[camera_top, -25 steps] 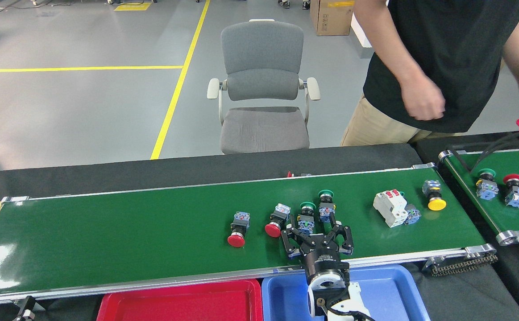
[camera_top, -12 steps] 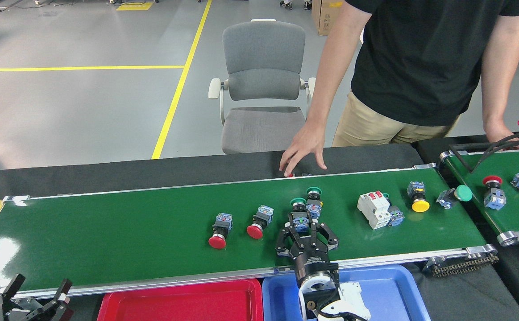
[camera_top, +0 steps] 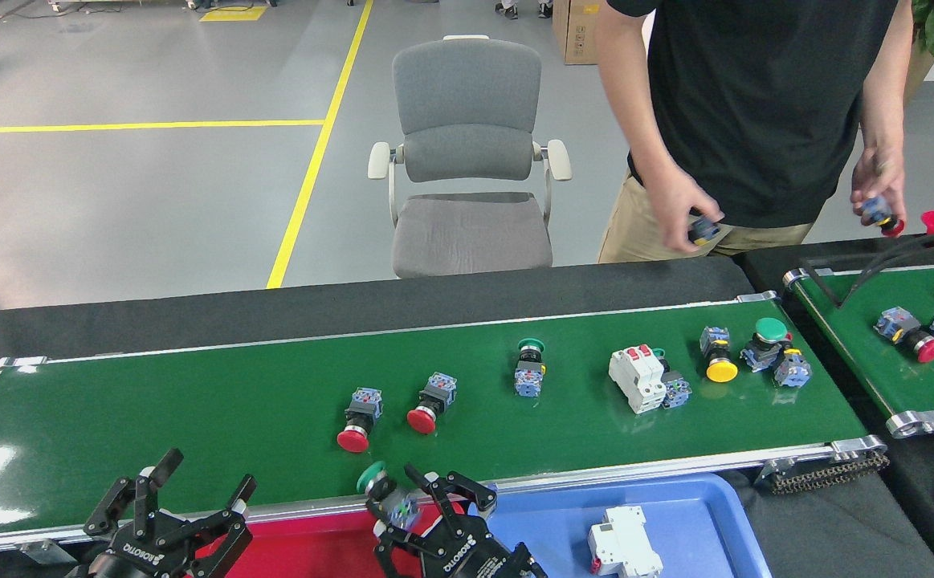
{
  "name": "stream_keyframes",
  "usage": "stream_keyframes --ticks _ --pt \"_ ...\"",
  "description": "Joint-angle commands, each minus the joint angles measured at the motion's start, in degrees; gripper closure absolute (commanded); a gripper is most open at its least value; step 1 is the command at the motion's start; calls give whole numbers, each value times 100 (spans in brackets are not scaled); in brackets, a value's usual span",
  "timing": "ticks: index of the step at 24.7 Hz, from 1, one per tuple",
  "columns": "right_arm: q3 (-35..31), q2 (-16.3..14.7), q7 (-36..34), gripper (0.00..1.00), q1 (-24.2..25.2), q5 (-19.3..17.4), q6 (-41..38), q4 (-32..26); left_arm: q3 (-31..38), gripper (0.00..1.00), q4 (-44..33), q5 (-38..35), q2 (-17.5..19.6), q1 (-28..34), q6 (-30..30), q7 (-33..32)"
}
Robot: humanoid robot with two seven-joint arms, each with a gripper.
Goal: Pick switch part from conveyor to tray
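Right pincer (camera_top: 425,504) low over conveyor's (camera_top: 193,401) near rail, above seam of red tray (camera_top: 314,542) and blue tray (camera_top: 699,514), fingers pinching green-capped switch part (camera_top: 382,490). Part's long axis tilted, green cap up-left toward belt, blue-grey body down-right between fingers. Left pincer (camera_top: 185,498), left of it, fingers spread, empty, over belt's near edge. Both arms cut off by bottom edge. White breaker (camera_top: 623,550) in blue tray, right of right pincer. Person (camera_top: 756,112) beyond belt.
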Motion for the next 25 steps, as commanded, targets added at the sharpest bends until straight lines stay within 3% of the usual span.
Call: stream_keyframes --ticks 1,5,8,10,12,18,25 --pt "-154 40 -62 1 -40 -33 -123 -91 -6 0 -17 -67 -19 -55 39 7" --pt "-1235 119 -71 1 259 -42 70 -99 -59 0 98 -243 -230 -90 153 -19" --pt "-1762 295 -89 1 681 -33 1265 -152 -59 0 221 -489 -520 -213 171 -274" --pt "-1798 260 -89 1 690 -33 2047 -143 -68 0 291 -638 -722 -336 171 -388" --pt "-1806 233 -89 1 690 -33 2346 -143 -112 0 388 -858 -837 -451 180 -388" --pt "-1807 251 -27 1 470 -16 2443 -38 -173 0 1020 -1166 -924 -1013 285 -388" --pt "-1789 312 -10 1 -83 2 2443 560 -121 2 1812 -1166 -854 -1558 478 -388"
